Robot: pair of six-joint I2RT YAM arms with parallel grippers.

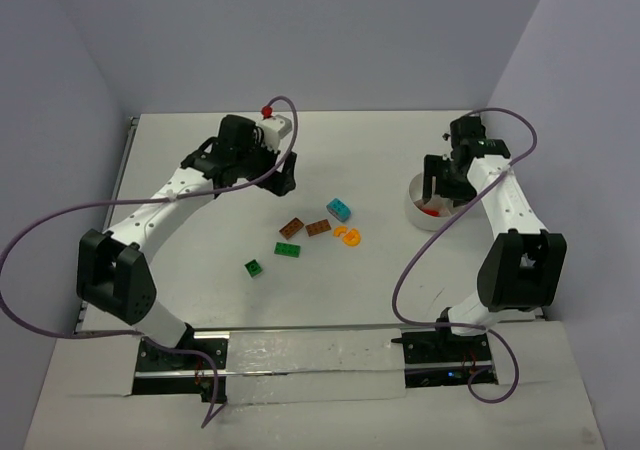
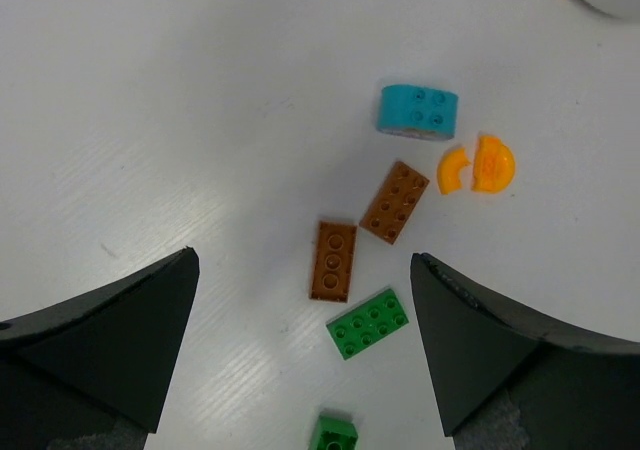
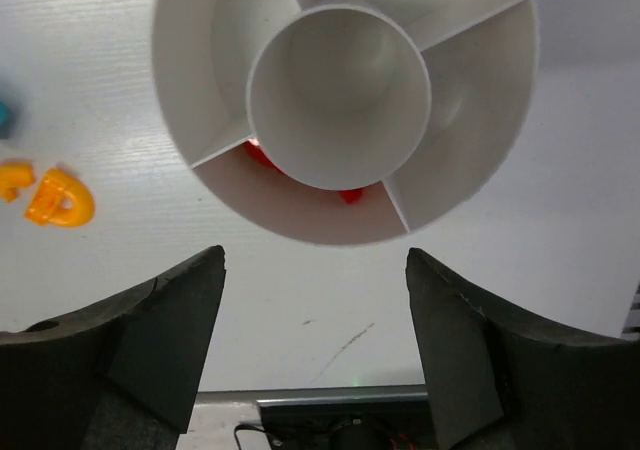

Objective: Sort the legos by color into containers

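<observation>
The loose legos lie mid-table: a teal brick (image 1: 339,209) (image 2: 419,109), two orange curved pieces (image 1: 347,235) (image 2: 478,166) (image 3: 58,198), two brown plates (image 2: 396,201) (image 2: 333,260), a green plate (image 1: 289,249) (image 2: 369,322) and a small green brick (image 1: 254,268) (image 2: 335,432). My left gripper (image 1: 285,175) (image 2: 303,258) hangs open above them, holding nothing. The white divided bowl (image 1: 418,216) (image 3: 190,90) stands at the right. A red lego (image 1: 432,210) (image 3: 350,196) lies in its near compartment, partly hidden by the centre cup. Above the bowl's near rim my right gripper (image 1: 440,182) (image 3: 313,256) is open and empty.
The table's near edge and a metal rail (image 3: 330,398) show just below the right gripper. Purple cables (image 1: 410,270) loop from both arms over the table. Walls close in the table at the back and on both sides.
</observation>
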